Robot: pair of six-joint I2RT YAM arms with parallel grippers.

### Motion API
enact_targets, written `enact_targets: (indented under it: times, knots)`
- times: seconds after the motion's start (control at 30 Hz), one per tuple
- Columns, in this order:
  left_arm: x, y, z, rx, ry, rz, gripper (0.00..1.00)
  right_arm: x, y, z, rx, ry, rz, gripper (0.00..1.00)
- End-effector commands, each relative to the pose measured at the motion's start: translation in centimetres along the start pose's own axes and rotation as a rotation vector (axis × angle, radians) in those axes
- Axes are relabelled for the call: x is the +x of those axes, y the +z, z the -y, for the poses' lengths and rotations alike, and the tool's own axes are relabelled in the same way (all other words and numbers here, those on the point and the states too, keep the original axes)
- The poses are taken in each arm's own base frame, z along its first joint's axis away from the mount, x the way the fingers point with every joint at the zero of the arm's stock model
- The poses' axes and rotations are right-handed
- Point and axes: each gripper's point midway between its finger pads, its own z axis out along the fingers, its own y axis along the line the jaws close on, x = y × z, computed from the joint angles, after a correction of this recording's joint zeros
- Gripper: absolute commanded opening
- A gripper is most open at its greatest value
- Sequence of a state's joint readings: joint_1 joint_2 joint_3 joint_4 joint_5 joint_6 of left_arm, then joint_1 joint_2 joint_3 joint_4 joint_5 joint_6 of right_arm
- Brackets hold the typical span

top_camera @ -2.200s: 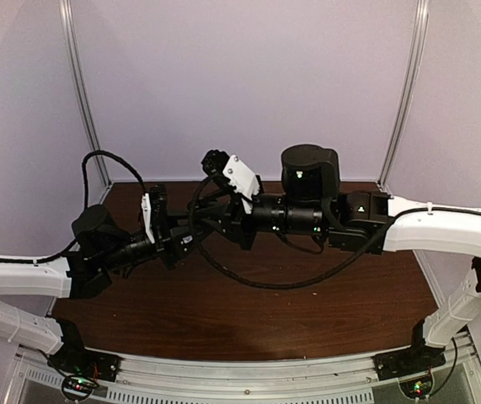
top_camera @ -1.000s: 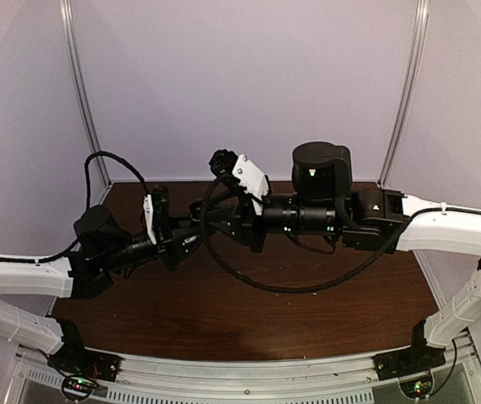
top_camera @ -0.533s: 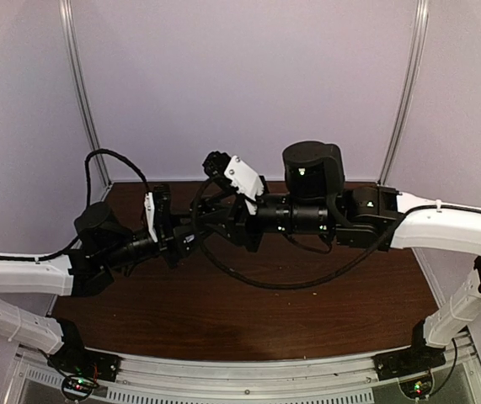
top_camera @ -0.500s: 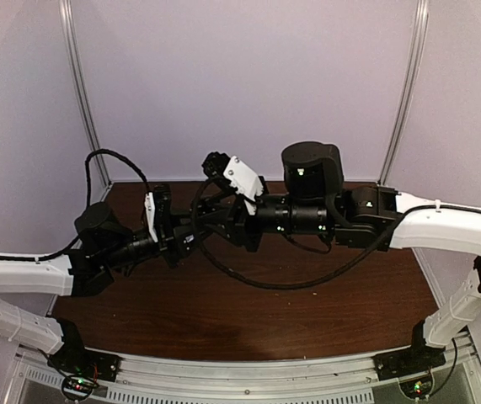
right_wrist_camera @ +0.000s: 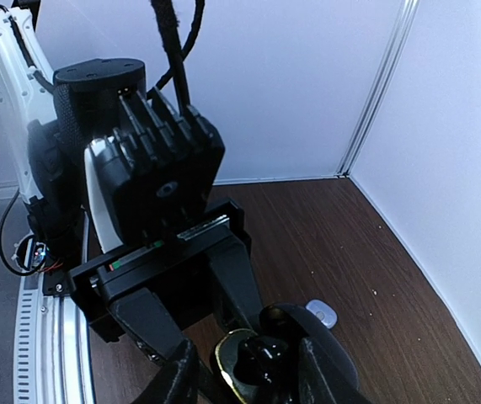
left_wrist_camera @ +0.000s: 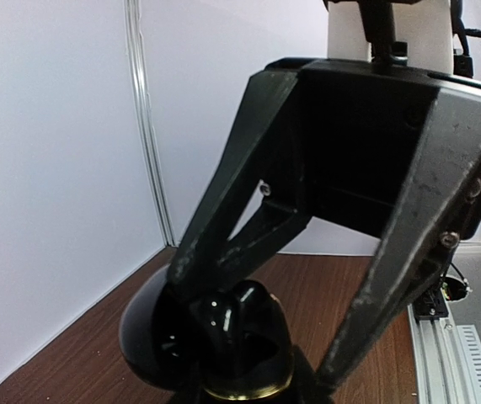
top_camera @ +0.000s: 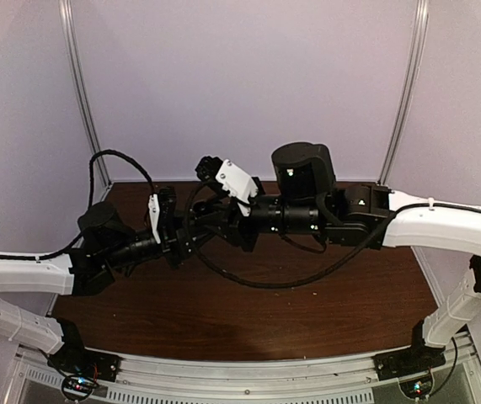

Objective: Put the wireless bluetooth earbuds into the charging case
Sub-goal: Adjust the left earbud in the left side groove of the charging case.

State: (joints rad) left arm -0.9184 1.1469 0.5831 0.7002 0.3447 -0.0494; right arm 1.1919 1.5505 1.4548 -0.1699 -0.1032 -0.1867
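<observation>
We see both arms reaching in over the brown table [top_camera: 307,311], their wrists meeting nose to nose above its far half. The left gripper [right_wrist_camera: 206,337] is clamped tight on the charging case [left_wrist_camera: 248,390], a small glossy black shell with a gold rim round its mouth, which it holds up off the wood. The lid [left_wrist_camera: 149,335] stands open, a black dome tipped to one side of that mouth.

The right gripper [left_wrist_camera: 253,332] comes at the case from the opposite side with its jaws parted to a middling width, one finger on each side of the shell. We cannot tell whether its pads touch the case, though the tips show beside it low in both wrist views. We see nothing pinched between them.

Inside the gold rim sits a rounded, shiny black lump [left_wrist_camera: 242,318]. We cannot tell whether it is a black bud or part of the case's own lining.

One pale earbud [right_wrist_camera: 320,315], lavender-silver, lies on the wood. In the right wrist view it shows just past the edge of the open lid, and neither gripper touches it.

From above, the arms cover the case and the wood beneath it, so the top view gives us only the two wrists close together and a black cable [top_camera: 257,282] looping under the right arm toward the near side of the table
</observation>
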Motion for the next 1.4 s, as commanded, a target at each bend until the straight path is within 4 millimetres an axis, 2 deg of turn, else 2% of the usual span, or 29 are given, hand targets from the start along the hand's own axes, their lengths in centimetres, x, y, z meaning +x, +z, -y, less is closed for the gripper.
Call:
enact_targets:
  times: [0.0,0.33,0.57,0.9,1.07,1.2,1.37]
  knots:
    - [-3.1,0.1,0.0,-0.001,0.043,0.103,0.0,0.2,0.0,0.0,0.005,-0.001,-0.027,0.38]
    - [-3.2,-0.2,-0.4,-0.03,0.027,0.12,0.0,0.1,-0.4,-1.3,-0.039,0.005,-0.031,0.3]
    - [-3.5,-0.5,0.0,-0.013,0.026,0.131,0.0,0.2,-1.3,-0.9,-0.02,0.012,-0.041,0.29]
    - [-3.6,-0.4,1.6,0.088,0.027,0.134,0.0,-1.1,-4.3,-1.6,-0.07,-0.023,-0.005,0.31]
    - [-3.2,-0.2,3.0,0.179,0.044,0.107,0.0,-2.1,-6.4,-1.9,-0.102,-0.062,0.008,0.33]
    - [-2.1,0.0,4.8,0.294,0.09,0.061,0.0,-2.2,-8.2,-2.5,-0.143,-0.118,-0.009,0.33]
    - [-1.5,0.6,5.2,0.339,0.102,0.02,0.0,-1.8,-8.9,-3.7,-0.224,-0.157,-0.055,0.31]
